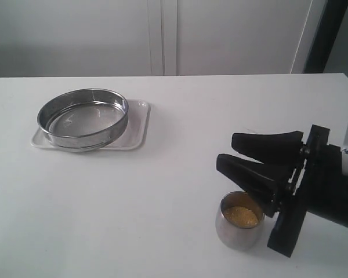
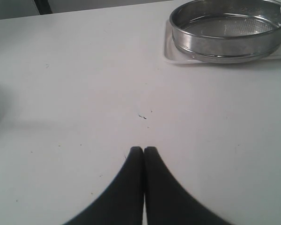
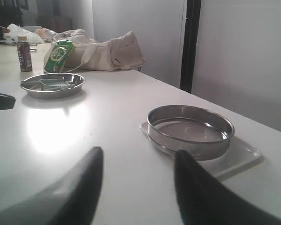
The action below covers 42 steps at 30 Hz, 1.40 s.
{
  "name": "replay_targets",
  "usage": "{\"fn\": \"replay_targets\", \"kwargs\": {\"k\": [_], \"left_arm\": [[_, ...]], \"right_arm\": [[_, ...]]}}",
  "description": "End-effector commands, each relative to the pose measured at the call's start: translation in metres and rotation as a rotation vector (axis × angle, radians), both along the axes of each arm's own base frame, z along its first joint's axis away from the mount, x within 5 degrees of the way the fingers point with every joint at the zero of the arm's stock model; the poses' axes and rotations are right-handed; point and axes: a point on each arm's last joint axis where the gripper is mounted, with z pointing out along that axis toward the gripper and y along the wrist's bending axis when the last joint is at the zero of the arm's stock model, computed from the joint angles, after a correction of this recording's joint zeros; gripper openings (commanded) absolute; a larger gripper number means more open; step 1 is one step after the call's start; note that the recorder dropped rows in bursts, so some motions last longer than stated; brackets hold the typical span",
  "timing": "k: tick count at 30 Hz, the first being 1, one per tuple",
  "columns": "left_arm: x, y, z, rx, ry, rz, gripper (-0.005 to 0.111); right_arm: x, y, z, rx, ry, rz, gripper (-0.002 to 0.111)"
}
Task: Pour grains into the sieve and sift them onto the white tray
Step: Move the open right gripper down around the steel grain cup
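You have one sieve (image 1: 83, 119), a round, shallow band of shiny steel with a fine mesh floor. It sits on the one white tray (image 1: 138, 124), a flat, smooth rectangle with rounded corners and a low rim. The sieve covers most of the tray and leaves a bare strip at its right end. Both lie toward the far left of the smooth white desk (image 1: 162, 197). The grains (image 1: 240, 216), a fine golden-yellow heap, are in a single small rounded steel cup (image 1: 238, 236) near the desk's front edge on the right, well apart from the sieve, with a wide open stretch of desk between the two. Your right tool (image 1: 227, 152), two matte black tapering fingers, is spread with nothing between them. Its lower finger overlaps the cup's far rim in the exterior view, and you cannot tell whether it touches. Your left tool (image 2: 144, 150) has its two curved black fingers pressed together, holding nothing, over open desk with the sieve well ahead of it. Farther along the desk, the right wrist view shows one shallow steel dish (image 3: 52, 85), one brown bottle (image 3: 24, 53), one green can (image 3: 58, 55) and one pale cloth bag (image 3: 107, 51).
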Motion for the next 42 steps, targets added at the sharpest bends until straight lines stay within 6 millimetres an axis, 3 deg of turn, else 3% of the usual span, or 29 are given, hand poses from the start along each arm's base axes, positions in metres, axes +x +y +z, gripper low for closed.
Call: {"fn": "replay_targets", "kwargs": {"k": [1,8,15,19,27,42], "left_arm": [[0.0,0.0,0.001,0.0,-0.008,-0.005,0.0],[0.0,0.0,0.001,0.0,-0.008,-0.005,0.0],[0.0,0.0,0.001,0.0,-0.008,-0.005,0.0],[0.0,0.0,0.001,0.0,-0.008,-0.005,0.0],[0.0,0.0,0.001,0.0,-0.008,-0.005,0.0],[0.0,0.0,0.001,0.0,-0.008,-0.005,0.0]], "right_arm": [[0.005,-0.003,0.002,0.021,0.004,-0.059,0.08],[0.012,-0.008,-0.007,-0.087,0.029,-0.153,0.084],[0.013,-0.007,-0.008,-0.092,0.004,-0.139,0.084],[0.027,-0.004,-0.031,-0.099,0.118,-0.156,0.084],[0.04,-0.001,-0.061,-0.145,0.168,-0.141,0.084],[0.049,-0.002,-0.095,-0.188,0.29,-0.173,0.084]]}}
